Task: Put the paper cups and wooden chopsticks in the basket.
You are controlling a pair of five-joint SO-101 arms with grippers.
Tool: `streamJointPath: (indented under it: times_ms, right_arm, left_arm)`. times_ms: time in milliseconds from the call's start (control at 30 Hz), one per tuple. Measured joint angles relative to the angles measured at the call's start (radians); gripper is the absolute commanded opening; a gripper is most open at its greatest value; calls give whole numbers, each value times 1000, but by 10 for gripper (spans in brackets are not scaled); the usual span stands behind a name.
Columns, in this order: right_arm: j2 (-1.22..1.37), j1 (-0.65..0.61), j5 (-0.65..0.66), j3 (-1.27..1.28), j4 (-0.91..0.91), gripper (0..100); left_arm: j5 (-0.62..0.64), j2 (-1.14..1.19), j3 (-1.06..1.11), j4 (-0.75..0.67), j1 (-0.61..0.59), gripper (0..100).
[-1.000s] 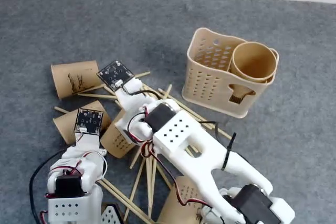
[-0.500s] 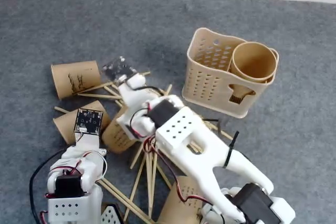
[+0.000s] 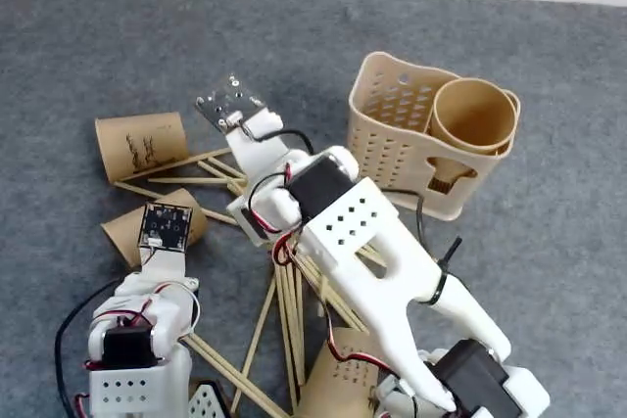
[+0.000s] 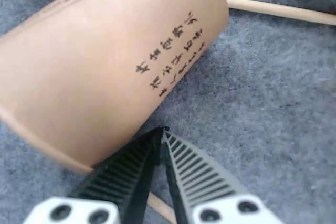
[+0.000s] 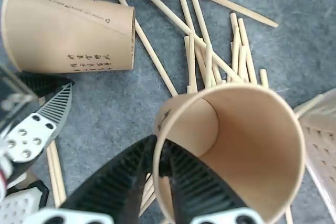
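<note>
Half the basket (image 3: pixel 387 149) is filled by a cup (image 3: pixel 475 115), the other half is left open; the bench (image 3: pixel 558 291) beside it is littered with chopsticks (image 3: pixel 285 312)

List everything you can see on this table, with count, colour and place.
Basket: one, beige, perforated, upright at the table's far right.
Paper cups: five, brown. One stands in the basket; one lies far left; one lies beneath the left arm's wrist; one lies near the arm bases; one is held by the right hand.
Wooden chopsticks: many, pale, scattered mid-table; exact count unclear.
Table cover: one, grey, felt-like.
Left hand: black fingers shut, tip at a lying cup.
Right hand: black, shut on the held cup's rim.
</note>
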Motion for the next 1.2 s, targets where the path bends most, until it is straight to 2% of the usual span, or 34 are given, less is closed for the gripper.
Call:
streamJointPath:
  times_ms: [167, 367, 500, 667, 833, 1100, 1200]
  right_arm:
    - [0, 21, 9, -195, 155, 7]
    - [0, 118, 98, -496, 345, 7]
    - [-14, 212, 152, -621, 358, 7]
    - [-69, 311, 238, -651, 358, 7]
    - [-95, 468, 310, -655, 358, 7]
    - [-98, 703, 344, -655, 327, 7]
    - [-98, 747, 370, -655, 307, 7]
  left_arm:
    - [0, 0, 0, 0, 0, 14]
    - [0, 0, 0, 0, 0, 14]
    - [0, 0, 0, 0, 0, 14]
    - [-2, 0, 0, 0, 0, 14]
    - [-2, 0, 0, 0, 0, 14]
    - [-2, 0, 0, 0, 0, 14]
    - [-2, 0, 0, 0, 0, 14]
